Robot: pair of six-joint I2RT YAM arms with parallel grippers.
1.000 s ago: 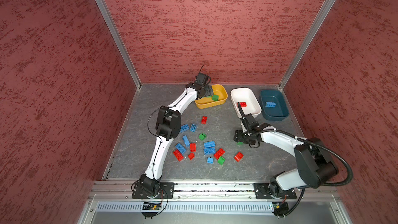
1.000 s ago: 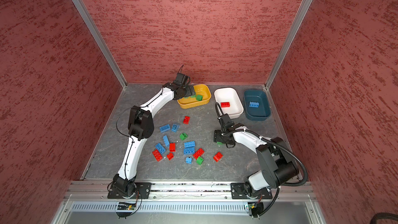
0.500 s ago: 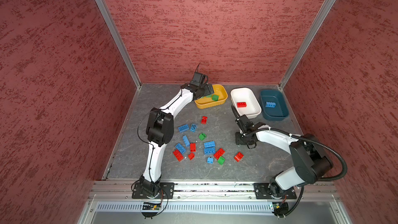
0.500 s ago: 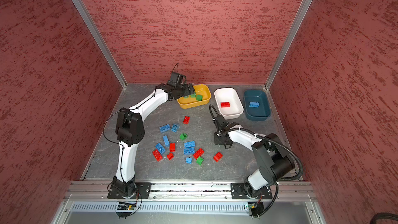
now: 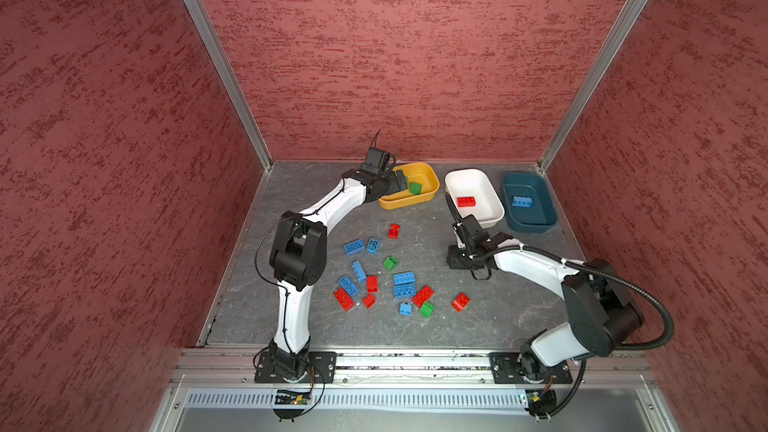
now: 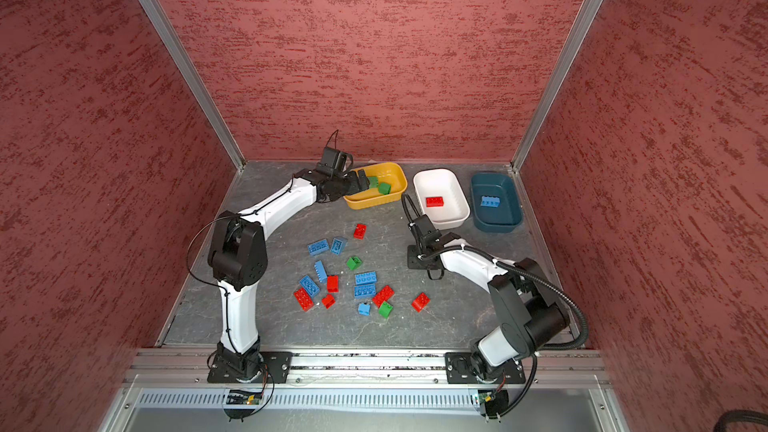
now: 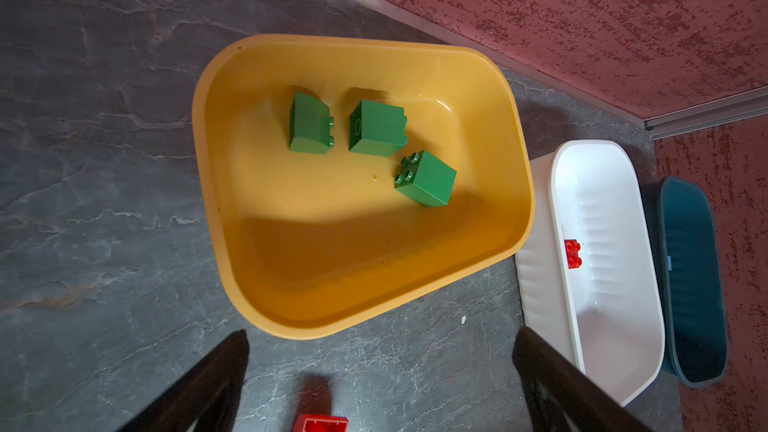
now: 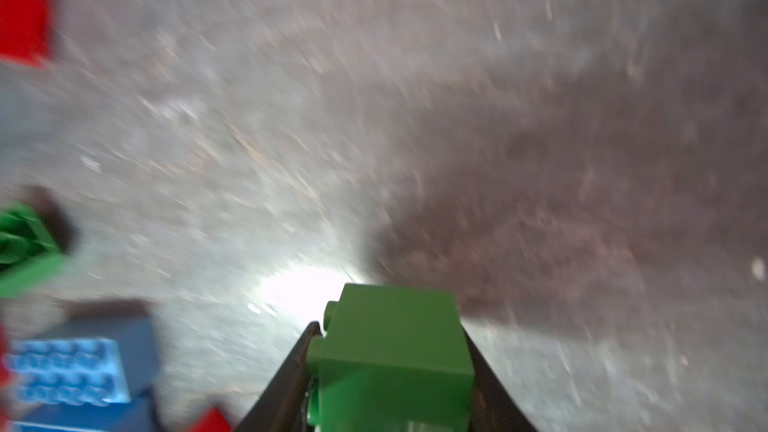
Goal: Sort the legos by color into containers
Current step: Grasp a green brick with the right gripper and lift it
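Held brick: we see a green brick (image 8: 395, 355) clamped between the two dark fingers of the right pincer (image 8: 390, 326), its studs pointing sideways. The rest of that wrist view is smeared.
Right pincer: closed on the green brick. In both top views it sits low over the surface (image 5: 291, 184), on the near side of the white tub (image 5: 494, 218) and to the right of the scattered pile.
Loose bricks: the loose bricks (image 5: 404, 278) lie on the middle of the surface, red, blue and green mixed. One red one lies apart towards the right arm.
Yellow tub: the yellow tub (image 7: 216, 184) stands at the back and holds three green bricks (image 7: 376, 128), close together.
White tub: just right of the yellow one, with a single red brick (image 7: 572, 254) inside.
Teal tub: the teal tub (image 5: 536, 218) is furthest right, beside the white one, with one blue brick (image 5: 521, 201) in it.
Left pincer: the left pincer (image 7: 382, 332) is spread wide and holds nothing. It hangs at the yellow tub's left end.
Walls: red textured walls (image 5: 395, 56) enclose the surface on three sides.
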